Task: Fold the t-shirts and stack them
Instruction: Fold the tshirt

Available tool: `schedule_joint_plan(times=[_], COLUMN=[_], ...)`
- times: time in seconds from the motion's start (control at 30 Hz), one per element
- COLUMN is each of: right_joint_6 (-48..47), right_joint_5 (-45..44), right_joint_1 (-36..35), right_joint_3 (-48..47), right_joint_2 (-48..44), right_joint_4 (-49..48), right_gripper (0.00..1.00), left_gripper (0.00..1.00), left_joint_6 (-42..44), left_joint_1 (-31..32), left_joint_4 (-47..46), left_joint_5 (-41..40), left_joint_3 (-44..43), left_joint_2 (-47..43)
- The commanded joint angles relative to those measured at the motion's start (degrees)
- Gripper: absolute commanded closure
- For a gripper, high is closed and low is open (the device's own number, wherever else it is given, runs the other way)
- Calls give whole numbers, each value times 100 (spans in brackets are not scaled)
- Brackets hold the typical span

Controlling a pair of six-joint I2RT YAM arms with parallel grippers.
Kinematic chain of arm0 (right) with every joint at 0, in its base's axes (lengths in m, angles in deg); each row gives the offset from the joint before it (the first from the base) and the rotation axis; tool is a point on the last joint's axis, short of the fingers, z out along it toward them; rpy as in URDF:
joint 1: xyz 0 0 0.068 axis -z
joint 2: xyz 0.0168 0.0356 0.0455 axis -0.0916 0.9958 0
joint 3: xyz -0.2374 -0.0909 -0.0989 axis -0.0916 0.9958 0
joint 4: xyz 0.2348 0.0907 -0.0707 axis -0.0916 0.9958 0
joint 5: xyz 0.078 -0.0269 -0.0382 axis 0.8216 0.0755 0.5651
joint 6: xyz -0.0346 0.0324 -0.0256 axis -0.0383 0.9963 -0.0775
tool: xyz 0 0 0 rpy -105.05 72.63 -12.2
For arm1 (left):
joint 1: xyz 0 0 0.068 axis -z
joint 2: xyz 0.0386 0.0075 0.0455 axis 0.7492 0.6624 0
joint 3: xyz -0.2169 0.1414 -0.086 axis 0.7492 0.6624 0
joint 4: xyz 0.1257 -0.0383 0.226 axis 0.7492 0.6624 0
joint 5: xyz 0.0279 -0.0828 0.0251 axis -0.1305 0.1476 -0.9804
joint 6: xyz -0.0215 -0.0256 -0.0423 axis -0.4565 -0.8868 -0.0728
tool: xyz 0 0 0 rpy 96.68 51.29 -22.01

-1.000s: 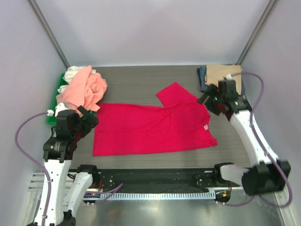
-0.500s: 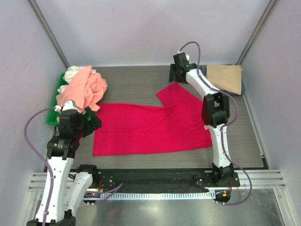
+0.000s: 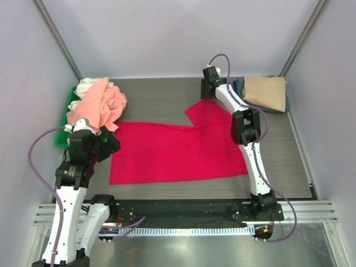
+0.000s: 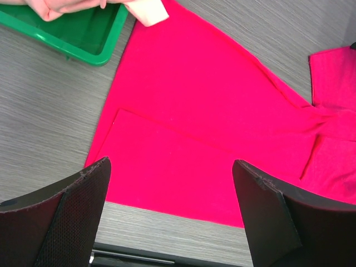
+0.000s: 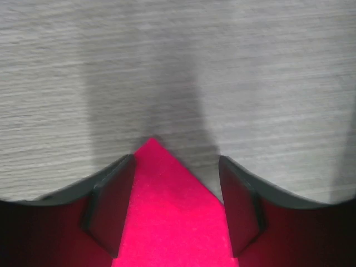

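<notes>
No legible writing
Nothing can be read on the crimson-red t-shirt point(image 3: 167, 153), the green tray point(image 4: 72, 33) or the desk point(image 3: 156, 100) in any view.

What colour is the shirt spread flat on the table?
The shirt is crimson red, clearest in the top external view.

Bright even diffuse light, soft shadow on table point(image 5: 167, 100) beyond right end effector point(image 5: 177, 167), wrist-view foreground blurred, overhead sharp
</notes>
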State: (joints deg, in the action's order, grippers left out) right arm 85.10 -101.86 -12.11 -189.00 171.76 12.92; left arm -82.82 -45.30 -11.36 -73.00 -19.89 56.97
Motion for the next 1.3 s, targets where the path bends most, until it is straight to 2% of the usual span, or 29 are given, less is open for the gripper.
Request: schedule_joint_plan(times=[0.0,0.03,0.07,0.13,0.17,0.23,0.27,0.3,0.37,0.43,0.67,0.83,0.87,0.97,1.1,1.27], right_joint_6=[-17,36,80,133,168,177,177,238,335,414,81,-16,-60,-52,62,19], right_joint_5=[274,328,380,590,601,636,653,740,1178,1207,399,275,258,12,213,328], right_joint_1=[-21,-21,-21,-21,-21,-21,-4,31,180,242,356,436,444,480,708,849], right_joint_3=[344,450,565,951,1135,1260,1286,1313,1295,1146,1312,1673,1769,2006,2271,2323], right_joint_2=[-148,-183,-218,-359,-394,-438,-438,-429,-438,-517,-1553,-2151,-2222,-2485,-2749,-2794], right_joint_4=[-191,-209,-244,-376,-463,-517,-560,-578,-666,-640,-640,-631,-631,-631,-649,-675], right_gripper=[42,42,53,62,75,84,94,99,99,99,99,99,99,99,99,99], left_gripper=[10,10,10,10,10,10,10,10,12,14,21,22,23,25,27,29], left_joint_6=[128,128,128,119,111,102,102,102,111,137,32,-56,-21,84,146,84], left_joint_1=[-41,-41,-41,-41,-41,-41,-41,-41,-41,-41,-24,195,231,345,398,477], left_joint_4=[-199,-199,-190,-181,-181,-181,-173,-181,-216,-304,-585,-691,-647,-542,-305,-6], left_joint_5=[45,45,36,10,-8,-17,-17,-17,-8,80,326,204,38,-314,-333,-447], left_joint_3=[-4,-4,-4,-13,-13,-4,-13,-4,40,66,-346,-1338,-1514,-2269,-3149,-4263], left_joint_2=[19,19,28,19,36,45,54,80,115,281,1484,2741,3266,4007,5420,6504])
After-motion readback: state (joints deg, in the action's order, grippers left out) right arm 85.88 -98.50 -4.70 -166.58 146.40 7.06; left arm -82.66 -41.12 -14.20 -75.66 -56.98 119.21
